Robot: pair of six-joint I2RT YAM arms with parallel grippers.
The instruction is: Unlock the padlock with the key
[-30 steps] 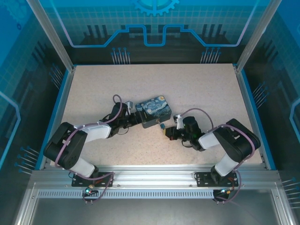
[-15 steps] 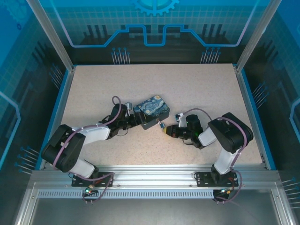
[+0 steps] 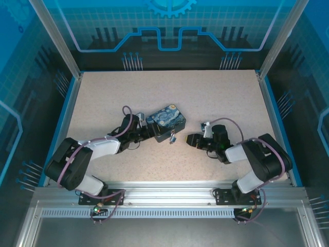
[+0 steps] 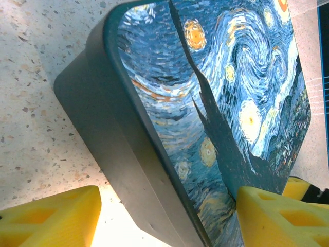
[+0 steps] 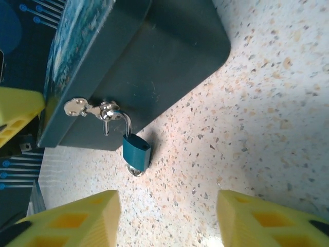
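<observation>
Table (image 3: 216, 92): pale speckled stone-look top, matte, with a blue rim and metal frame posts at the edges.

Tin (image 3: 167, 122): rectangular, rounded corners, plain dark grey walls, glossy swirling blue-and-yellow night-sky print on the lid. It sits skewed just left of centre.

Padlock (image 5: 136, 152): small, smooth teal-blue block body with a thin bright silvery shackle. The shackle loops through a small silvery hasp (image 5: 105, 110) on the tin's wall. The body hangs down against the table just beside the tin's foot. In the top view the padlock (image 3: 173, 138) is on the tin's near-right side, between the tin and the right hand.

Key (image 5: 135, 171): what looks to be it is a tiny grey metal stub poking out of the padlock's bottom end. It is too small to make out further.

Right hand (image 5: 167, 218): yellow ribbed fingers (image 5: 67, 218) spread wide, nothing between them. It is low over the table, facing the padlock across a strip of bare surface.

Left hand (image 4: 164, 216): fingers (image 4: 51, 216) straddle the tin's near-left end. One pad is against the lid edge, and a bright sliver shows by the other. Cannot tell whether it grips.

Open room: broad bare table behind the tin and to its right.
</observation>
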